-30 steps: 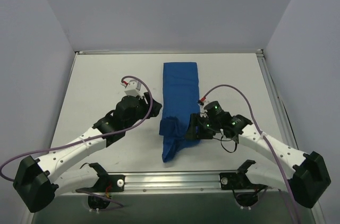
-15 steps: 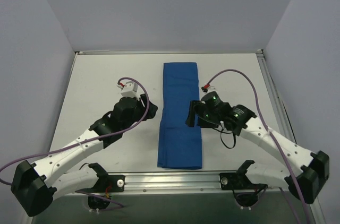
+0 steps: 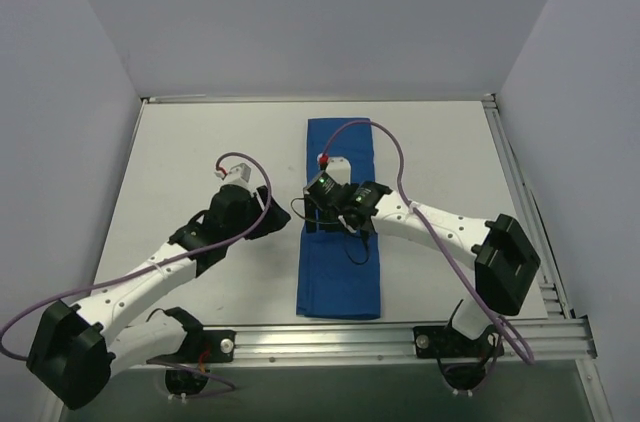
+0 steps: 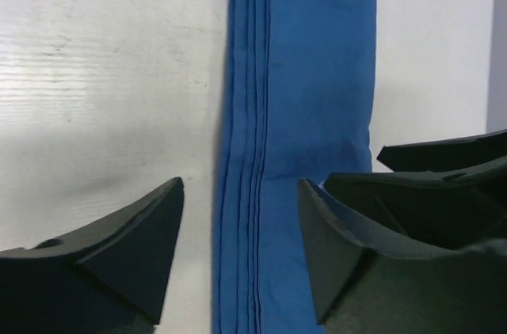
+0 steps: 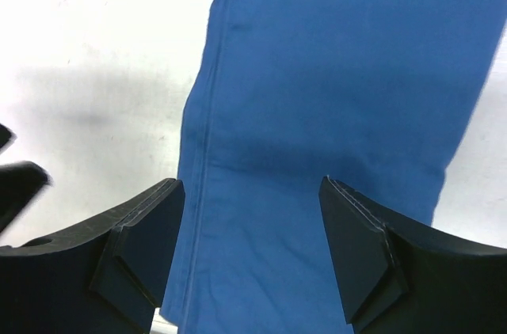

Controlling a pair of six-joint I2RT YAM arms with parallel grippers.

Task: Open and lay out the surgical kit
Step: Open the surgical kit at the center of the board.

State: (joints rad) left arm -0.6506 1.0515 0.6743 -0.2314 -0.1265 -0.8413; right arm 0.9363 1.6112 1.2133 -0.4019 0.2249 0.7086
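The surgical kit's royal-blue cloth (image 3: 340, 277) lies flat as a long narrow strip down the middle of the white table. No tray or instruments show. My left gripper (image 3: 283, 218) is open and empty at the strip's left edge. In the left wrist view, the left gripper (image 4: 240, 191) straddles the layered folded edges of the cloth (image 4: 317, 73). My right gripper (image 3: 312, 214) reaches across the strip to the same left edge, open and empty. In the right wrist view, the right gripper (image 5: 251, 184) hovers over the cloth (image 5: 341, 57). The two grippers are close together.
The white table (image 3: 190, 142) is enclosed by pale walls on three sides. A metal rail (image 3: 330, 340) runs along the front edge and another along the right side (image 3: 520, 192). Purple cables (image 3: 385, 142) loop above the arms.
The near end of the cloth, bunched at the right gripper, was let go and now lies flat toward the front. The right arm swung left across the strip. The left gripper shifted slightly.
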